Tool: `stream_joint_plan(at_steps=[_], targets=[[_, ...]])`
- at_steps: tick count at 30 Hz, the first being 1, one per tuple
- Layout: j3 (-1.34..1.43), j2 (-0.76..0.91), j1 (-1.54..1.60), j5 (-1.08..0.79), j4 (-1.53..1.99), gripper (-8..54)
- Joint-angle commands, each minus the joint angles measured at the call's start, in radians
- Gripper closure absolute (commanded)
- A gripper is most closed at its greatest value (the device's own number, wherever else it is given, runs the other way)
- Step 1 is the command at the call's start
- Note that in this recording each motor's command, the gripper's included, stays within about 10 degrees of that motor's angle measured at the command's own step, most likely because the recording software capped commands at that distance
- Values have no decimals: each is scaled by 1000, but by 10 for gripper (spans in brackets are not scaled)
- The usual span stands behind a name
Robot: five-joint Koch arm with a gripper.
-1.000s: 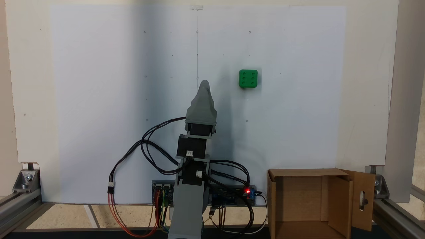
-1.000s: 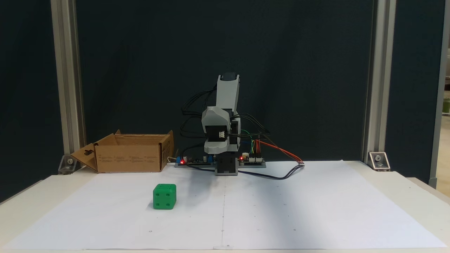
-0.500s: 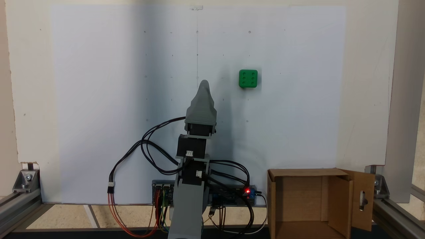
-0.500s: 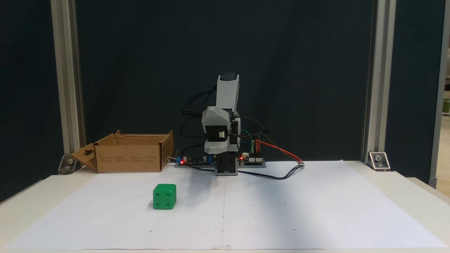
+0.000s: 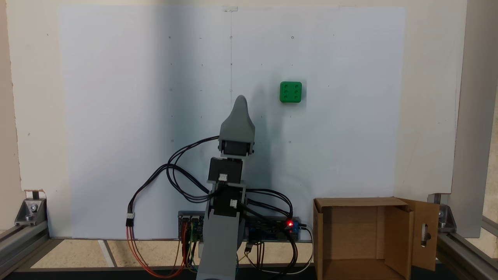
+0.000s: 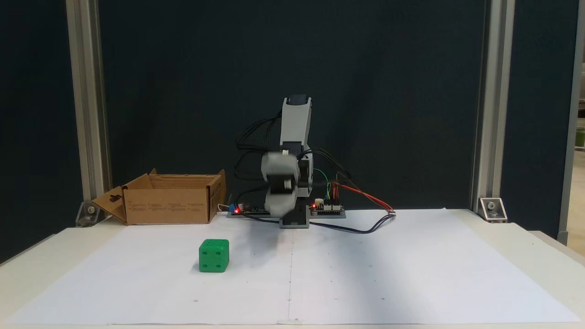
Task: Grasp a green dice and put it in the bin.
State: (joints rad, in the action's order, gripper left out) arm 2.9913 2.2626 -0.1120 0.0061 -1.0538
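The green dice (image 5: 290, 92) (image 6: 214, 256) sits alone on the white paper sheet, its six-pip face up. The bin (image 5: 358, 202) (image 6: 169, 205), an open brown cardboard box with a slotted side flap, stands beside the arm's base. My gripper (image 5: 241, 99) (image 6: 277, 210) hangs folded close to the base, a good way short of the dice. From above its grey shell tapers to a single tip, and in the front-facing fixed view it is smeared by motion, so the jaws cannot be made out.
Controller boards with a red light (image 5: 290, 223) (image 6: 237, 210) and looping cables (image 5: 171, 175) lie around the arm's base. Aluminium frame posts (image 6: 87, 114) (image 6: 486, 114) rise at the table's back corners. The white paper sheet (image 5: 116, 116) covers most of the table.
The gripper head has started to move: it blurs in the front-facing view and its tip shifts slightly toward the dice's side from above. The dice and box stay put.
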Motion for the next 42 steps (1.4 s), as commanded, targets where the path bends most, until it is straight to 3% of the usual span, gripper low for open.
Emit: stream_joint_plan(at_steps=[1, 9, 18, 22, 33, 42], targets=[[-143, 106, -29, 5, 156, 24], [-319, 106, -66, 5, 696, 23], [-780, 86, -123, 5, 1296, 22], [-1009, -91, -209, -8, 1560, 21], [-1413, -497, -310, -382, 2248, 20], [-1637, -634, -322, -515, 2276, 18]])
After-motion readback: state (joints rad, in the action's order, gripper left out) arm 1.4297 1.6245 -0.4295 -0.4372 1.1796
